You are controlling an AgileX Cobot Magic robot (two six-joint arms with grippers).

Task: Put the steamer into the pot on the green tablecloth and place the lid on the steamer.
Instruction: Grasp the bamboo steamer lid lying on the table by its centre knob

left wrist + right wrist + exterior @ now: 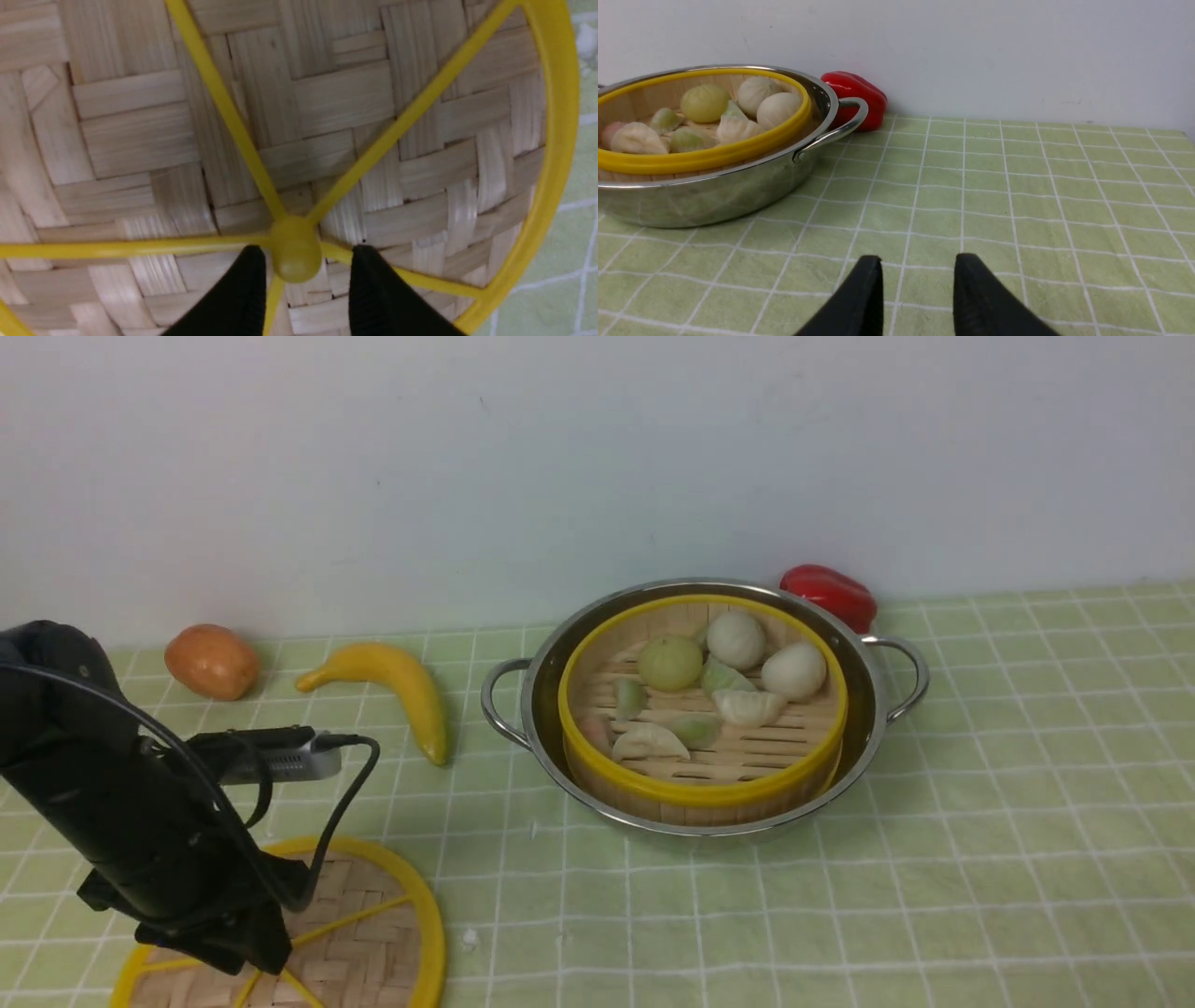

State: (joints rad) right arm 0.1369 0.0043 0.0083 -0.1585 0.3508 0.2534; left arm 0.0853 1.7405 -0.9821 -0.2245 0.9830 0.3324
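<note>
Green tablecloth (980,821): white grid, lay under everything.
Pot (539,695): centre-rear on cloth, 2 loop handles.
Steamer (700,793): sat inside pot, held buns & dumplings (738,705).
Lid (373,933): flat on cloth, near-left, well apart from pot.
L gripper (304,252): over lid, jaws narrowly parted astride ctr knob (295,247), not pinching it.
R gripper (917,256): well above bare cloth, jaws part-open, empty.
Banana (397,686), orange fruit (212,661): left of pot.
Red pepper (831,590): behind pot.

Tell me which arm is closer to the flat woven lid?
Left. The left end effector straddles the yellow knob of the flat woven-bamboo lid; the right end effector is over green tablecloth beside the steel pot.
</note>
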